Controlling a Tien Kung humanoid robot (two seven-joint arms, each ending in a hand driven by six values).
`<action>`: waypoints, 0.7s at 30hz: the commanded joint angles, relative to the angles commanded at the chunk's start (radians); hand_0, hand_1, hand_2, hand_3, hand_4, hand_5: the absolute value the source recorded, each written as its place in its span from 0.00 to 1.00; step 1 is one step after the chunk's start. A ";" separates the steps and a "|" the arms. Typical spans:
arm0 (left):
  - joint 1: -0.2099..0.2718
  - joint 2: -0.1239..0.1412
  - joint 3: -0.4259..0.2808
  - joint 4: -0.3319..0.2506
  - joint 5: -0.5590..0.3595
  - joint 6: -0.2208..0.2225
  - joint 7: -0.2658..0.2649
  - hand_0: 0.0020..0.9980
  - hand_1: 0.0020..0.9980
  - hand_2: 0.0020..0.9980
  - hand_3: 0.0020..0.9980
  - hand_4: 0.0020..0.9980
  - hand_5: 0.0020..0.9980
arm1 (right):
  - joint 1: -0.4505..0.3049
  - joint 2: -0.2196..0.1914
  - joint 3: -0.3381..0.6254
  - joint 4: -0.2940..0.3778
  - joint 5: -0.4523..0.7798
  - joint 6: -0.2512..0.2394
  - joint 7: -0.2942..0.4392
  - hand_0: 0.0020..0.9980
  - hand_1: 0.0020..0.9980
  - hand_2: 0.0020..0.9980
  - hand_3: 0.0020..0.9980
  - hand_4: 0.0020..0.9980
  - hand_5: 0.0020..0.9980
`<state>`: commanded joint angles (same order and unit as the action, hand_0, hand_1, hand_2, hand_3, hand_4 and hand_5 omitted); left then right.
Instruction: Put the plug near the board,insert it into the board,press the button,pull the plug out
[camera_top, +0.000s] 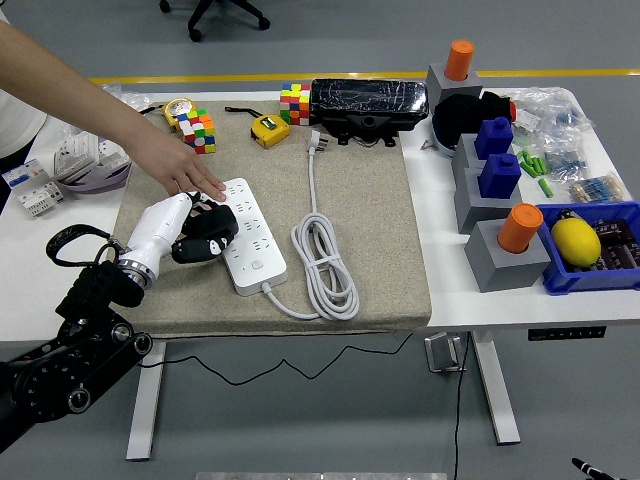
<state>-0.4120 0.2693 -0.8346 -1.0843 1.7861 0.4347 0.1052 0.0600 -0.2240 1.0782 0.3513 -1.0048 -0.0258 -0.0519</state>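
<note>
While the board (248, 236) lies on the tan mat (380, 220) in the middle of the surface (445, 250), the left hand (196, 232) is seen just beside its left edge. The hand's black fingers (218, 226) are curled around a small black thing, which looks like the plug (205, 245) (it is mostly hidden, so this cannot be said for sure). The plug is held right against the left side of the board, touching it or nearly so. The black forearm (152, 238) is stretched in from the lower left.

A person's hand (190, 172) is laid on the far left end of the board, with the fingertips pressed flat on it. The person's arm comes in from the top left corner.

A white cord (322, 262) is coiled on the mat just right of the board, and its own white plug (314, 141) lies near the mat's far edge. Two colour cubes (197, 130) and a yellow tape (269, 130) are set at the back of the mat. Grey blocks with orange (520, 226) and blue tops (498, 174) are placed at the right, and a blue bin (560, 278) with a lemon (575, 242) is found at the far right.
</note>
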 joint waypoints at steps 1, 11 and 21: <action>0.007 0.002 -0.010 -0.009 -0.004 0.011 -0.014 0.35 0.39 0.36 0.45 0.59 0.02 | 0.000 0.000 0.001 0.000 0.000 0.000 0.000 0.65 0.65 0.64 0.56 0.99 0.56; 0.060 0.042 -0.063 -0.046 0.015 0.020 -0.027 0.35 0.39 0.36 0.45 0.61 0.02 | -0.003 0.000 0.001 0.000 -0.003 0.000 0.000 0.65 0.65 0.64 0.56 0.99 0.56; 0.084 0.048 -0.062 0.020 -0.078 -0.009 -0.047 0.69 0.63 0.56 0.60 0.87 0.25 | 0.001 0.001 0.000 0.001 -0.002 0.000 0.000 0.65 0.65 0.64 0.56 0.99 0.56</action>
<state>-0.3280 0.3171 -0.8965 -1.0644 1.7082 0.4259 0.0581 0.0610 -0.2229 1.0778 0.3518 -1.0067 -0.0255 -0.0518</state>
